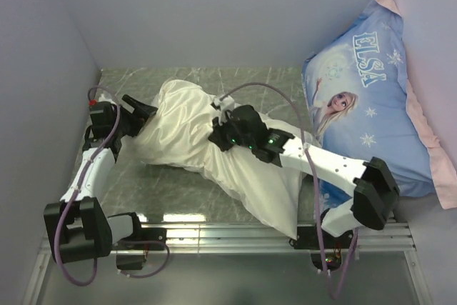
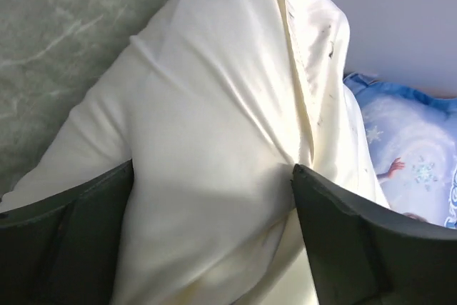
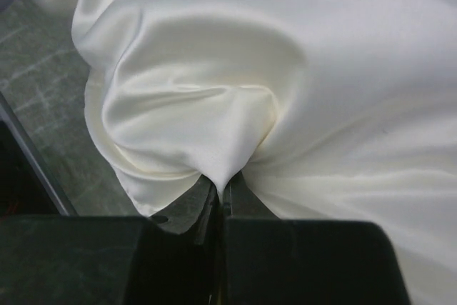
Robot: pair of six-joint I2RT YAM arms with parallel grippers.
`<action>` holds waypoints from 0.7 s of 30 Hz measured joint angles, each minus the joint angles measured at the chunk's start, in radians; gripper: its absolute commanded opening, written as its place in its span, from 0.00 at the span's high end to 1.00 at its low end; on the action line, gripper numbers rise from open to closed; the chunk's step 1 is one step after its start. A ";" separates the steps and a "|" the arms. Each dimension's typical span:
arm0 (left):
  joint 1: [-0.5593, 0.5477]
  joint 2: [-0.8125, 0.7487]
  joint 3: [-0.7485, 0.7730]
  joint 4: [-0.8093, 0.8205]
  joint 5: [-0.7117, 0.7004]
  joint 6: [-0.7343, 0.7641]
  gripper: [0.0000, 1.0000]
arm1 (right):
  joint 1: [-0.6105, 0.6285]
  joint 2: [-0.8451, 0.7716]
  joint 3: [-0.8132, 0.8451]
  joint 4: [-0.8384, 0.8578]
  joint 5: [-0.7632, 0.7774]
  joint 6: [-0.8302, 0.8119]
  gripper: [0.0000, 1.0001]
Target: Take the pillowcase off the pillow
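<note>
The cream pillowcase (image 1: 193, 141) lies diagonally across the green table, full and wrinkled; the white pillow is hidden inside it. My left gripper (image 1: 146, 113) is at its far left end. In the left wrist view the left gripper (image 2: 213, 169) has its jaws set wide and pressed against both sides of a thick bulge of the pillowcase (image 2: 214, 105). My right gripper (image 1: 218, 136) is over the middle. In the right wrist view the right gripper (image 3: 225, 187) is shut on a small pinched fold of the pillowcase (image 3: 285, 69), and the cloth draws into a peak at the jaws.
A large blue Elsa-printed pillow (image 1: 371, 91) with a pink edge leans at the back right, and shows in the left wrist view (image 2: 407, 141). Grey walls close in the left and back sides. A metal rail (image 1: 228, 233) runs along the near edge of the table (image 1: 235, 80).
</note>
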State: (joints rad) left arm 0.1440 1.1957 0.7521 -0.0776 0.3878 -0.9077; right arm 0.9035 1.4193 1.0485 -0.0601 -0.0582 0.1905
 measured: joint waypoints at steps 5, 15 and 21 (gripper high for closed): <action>0.018 -0.043 -0.030 0.028 -0.030 0.002 0.60 | -0.014 0.207 0.301 -0.112 -0.022 -0.045 1.00; 0.002 -0.391 -0.204 -0.148 -0.089 -0.024 0.92 | -0.123 0.431 0.592 -0.235 0.054 -0.110 0.74; -0.042 -0.459 -0.196 -0.290 -0.053 0.001 0.40 | -0.133 0.438 0.617 -0.232 0.146 -0.090 0.34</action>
State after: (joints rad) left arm 0.1020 0.7364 0.5560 -0.3676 0.3344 -0.9066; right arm 0.7704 1.8572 1.6653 -0.2916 0.0879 0.1009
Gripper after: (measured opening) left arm 0.323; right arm 0.606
